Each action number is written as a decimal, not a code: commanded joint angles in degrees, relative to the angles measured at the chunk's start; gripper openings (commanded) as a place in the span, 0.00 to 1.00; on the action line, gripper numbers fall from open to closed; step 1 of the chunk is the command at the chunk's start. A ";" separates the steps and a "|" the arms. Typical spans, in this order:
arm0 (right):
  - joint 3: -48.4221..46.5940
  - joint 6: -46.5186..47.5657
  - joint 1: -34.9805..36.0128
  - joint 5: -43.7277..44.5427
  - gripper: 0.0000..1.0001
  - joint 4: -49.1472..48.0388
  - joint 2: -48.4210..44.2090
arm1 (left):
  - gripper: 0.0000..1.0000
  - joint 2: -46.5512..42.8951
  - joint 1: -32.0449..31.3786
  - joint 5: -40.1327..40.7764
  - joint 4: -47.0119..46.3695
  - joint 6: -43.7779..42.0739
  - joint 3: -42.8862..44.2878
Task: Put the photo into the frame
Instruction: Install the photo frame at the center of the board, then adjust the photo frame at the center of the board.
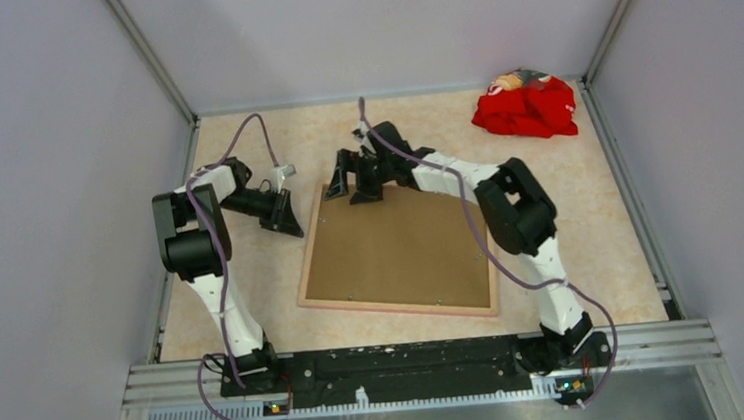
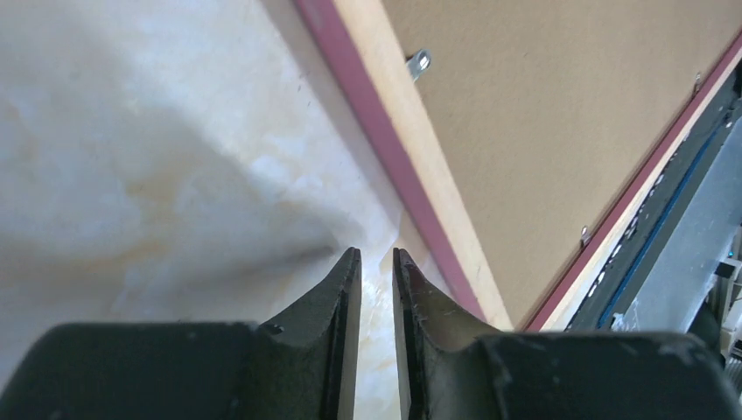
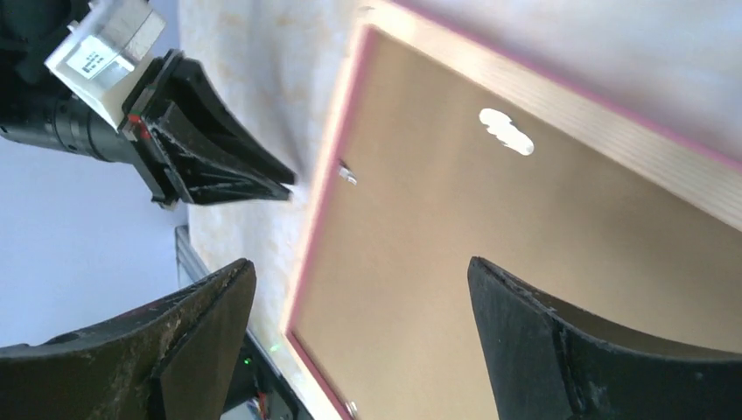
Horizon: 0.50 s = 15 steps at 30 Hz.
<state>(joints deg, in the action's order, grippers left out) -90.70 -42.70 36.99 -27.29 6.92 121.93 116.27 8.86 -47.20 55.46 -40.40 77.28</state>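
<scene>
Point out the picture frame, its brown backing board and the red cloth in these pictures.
frame (image 1: 396, 307): top view, on its near pale wooden edge.
backing board (image 1: 401, 248): top view, middle of the brown surface.
red cloth (image 1: 526, 110): top view, middle of the crumpled heap.

2 arms (image 1: 241, 321): white links, black joints, purple cables; gripper fingers (image 3: 569, 350) seemingly scuffed.

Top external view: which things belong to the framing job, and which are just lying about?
Job: frame, lying face down; brown backing board set in it. Photo not visible.
Lying about: red cloth bundle, far right corner.
</scene>
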 commanded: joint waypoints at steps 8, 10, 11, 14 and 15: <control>40.60 1.58 -22.78 22.23 0.97 6.66 -41.07 | 0.27 -8.37 -0.75 6.88 0.59 -9.67 -8.35; 43.82 2.67 -25.64 22.86 0.97 7.59 -43.89 | 0.27 -9.54 -1.02 7.58 0.50 -10.86 -9.70; 44.91 3.23 -26.49 22.82 0.97 7.66 -44.61 | 0.27 -9.90 -1.27 7.96 0.52 -11.15 -10.16; 46.55 4.09 -27.14 22.56 0.98 7.64 -44.15 | 0.26 -10.50 -2.51 10.06 -0.17 -11.36 -11.83; 46.88 4.14 -27.15 22.40 0.98 7.21 -43.29 | 0.26 -10.85 -3.11 10.86 -0.90 -11.28 -12.64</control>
<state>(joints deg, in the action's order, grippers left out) -44.82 -40.73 9.91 -6.07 14.41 78.72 108.33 7.22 -39.38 56.03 -48.82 66.94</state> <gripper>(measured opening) 0.978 0.266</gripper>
